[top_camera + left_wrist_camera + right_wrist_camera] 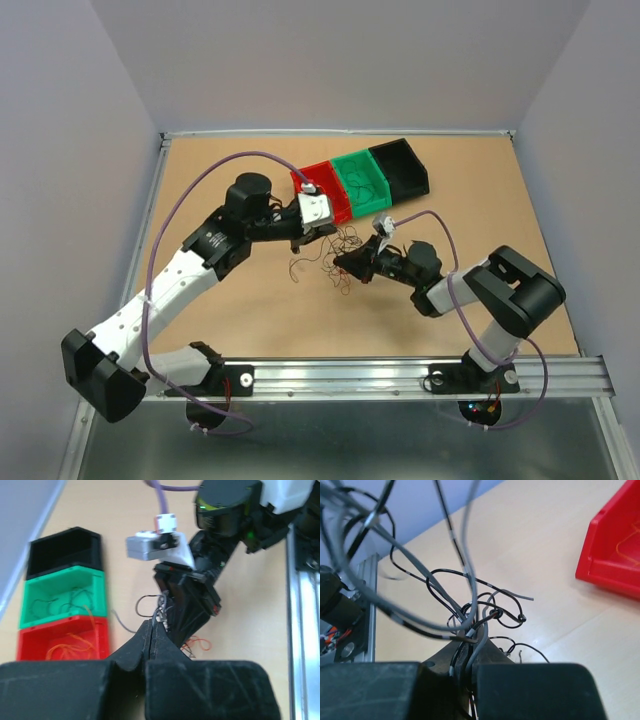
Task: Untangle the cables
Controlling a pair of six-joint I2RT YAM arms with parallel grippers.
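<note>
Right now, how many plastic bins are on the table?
3, side by side: a red bin, a green bin in the middle, a black bin. None looks hidden.

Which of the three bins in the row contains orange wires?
The red bin, at one end of the row. The middle green bin holds dark wires; no wires are visible in the black bin.
</note>
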